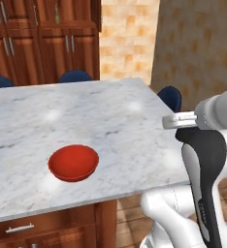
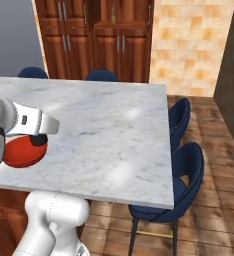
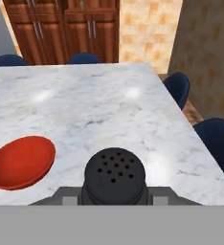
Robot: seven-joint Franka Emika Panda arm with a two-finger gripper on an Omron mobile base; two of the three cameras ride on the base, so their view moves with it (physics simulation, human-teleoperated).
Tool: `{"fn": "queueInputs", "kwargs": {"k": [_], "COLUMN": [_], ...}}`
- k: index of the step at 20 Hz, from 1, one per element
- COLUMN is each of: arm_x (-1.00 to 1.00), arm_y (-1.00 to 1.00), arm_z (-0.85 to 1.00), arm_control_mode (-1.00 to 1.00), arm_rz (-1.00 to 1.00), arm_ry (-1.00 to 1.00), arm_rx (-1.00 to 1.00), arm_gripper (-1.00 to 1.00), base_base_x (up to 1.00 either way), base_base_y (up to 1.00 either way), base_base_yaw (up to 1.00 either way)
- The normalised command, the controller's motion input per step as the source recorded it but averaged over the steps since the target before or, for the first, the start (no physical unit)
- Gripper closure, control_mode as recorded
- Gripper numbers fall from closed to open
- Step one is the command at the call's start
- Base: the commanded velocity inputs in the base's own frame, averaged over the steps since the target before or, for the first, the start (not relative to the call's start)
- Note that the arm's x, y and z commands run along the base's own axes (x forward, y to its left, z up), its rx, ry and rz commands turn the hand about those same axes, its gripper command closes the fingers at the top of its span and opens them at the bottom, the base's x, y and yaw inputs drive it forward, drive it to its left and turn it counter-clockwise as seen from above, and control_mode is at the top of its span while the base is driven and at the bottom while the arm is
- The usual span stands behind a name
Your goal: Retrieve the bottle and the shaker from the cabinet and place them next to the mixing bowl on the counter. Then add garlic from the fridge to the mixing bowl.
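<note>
The black shaker (image 3: 114, 176), its round top dotted with holes, sits in my gripper (image 3: 115, 192), which is shut on it just above the near edge of the marble counter (image 3: 109, 103). The red mixing bowl (image 3: 20, 162) rests on the counter to the shaker's left, a short gap away, and shows as the bowl (image 1: 73, 162) and the bowl (image 2: 20, 152) in the base views. A slim olive bottle (image 2: 113, 15) stands in the niche of the reddish-brown cabinet (image 2: 96, 40) beyond the counter. A grey fridge panel (image 2: 11, 35) is left of the cabinet.
Blue stools (image 2: 181, 170) line the counter's right side, and more stools (image 1: 75, 76) stand at its far edge. Wooden floor (image 2: 214, 175) lies to the right, with a tiled wall (image 2: 189, 45) behind. Drawers (image 1: 23, 227) front the island base below the bowl.
</note>
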Motion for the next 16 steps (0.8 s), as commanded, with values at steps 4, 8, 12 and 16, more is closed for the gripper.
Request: {"fn": "queueInputs", "kwargs": {"k": [4, 8, 12, 16], "arm_x": [0.00, 0.00, 0.51, 0.77], "arm_y": [0.00, 0.00, -0.47, -0.24], "arm_z": [0.00, 0.00, -0.44, -0.83], "arm_control_mode": [1.00, 1.00, -1.00, -1.00], "arm_rz": [0.00, 0.00, 0.26, 0.56], "arm_ry": [0.00, 0.00, 0.00, 0.00], "arm_rx": [0.00, 0.00, 0.03, 0.04], "arm_gripper": [1.00, 1.00, 1.00, 1.00], "base_base_x": [0.60, 0.21, 0.00, 0.00], "base_base_y": [0.28, 0.08, 0.00, 0.00], "base_base_yaw": [0.15, 0.06, 0.00, 0.00]}}
